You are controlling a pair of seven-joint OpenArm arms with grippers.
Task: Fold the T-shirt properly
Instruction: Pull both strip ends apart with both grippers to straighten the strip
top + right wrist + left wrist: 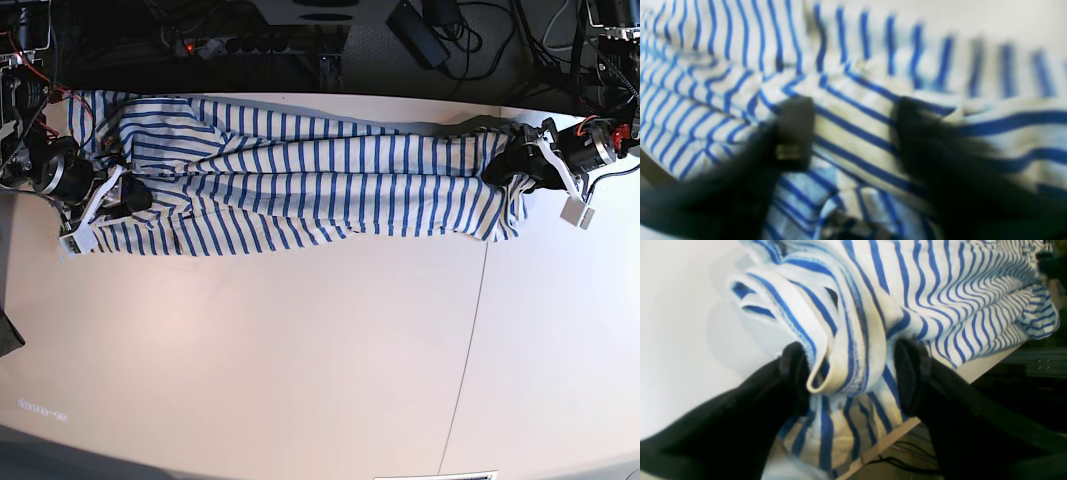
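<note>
Striped T-shirt stretched along the table's far edge, an arm at each end.

The left gripper stood part-open around a bunched cream hem; the right gripper was blurred, fabric between half-closed fingers, grip uncertain. Bare tabletop spread nearer.

T-shirt: soft knit cloth, matt, white with narrow blue stripes; cream hem band, stitched blue edge seam visible in left wrist view, folds rumpled.
Table: smooth, matt off-white top, faint sheen at 8 o'clock; thin seam line toward 5 o'clock; raw pale edge looks like wood.
Left gripper: black matt plastic fingers, finely textured pads.
Right gripper: black, matt; blurred.
</note>
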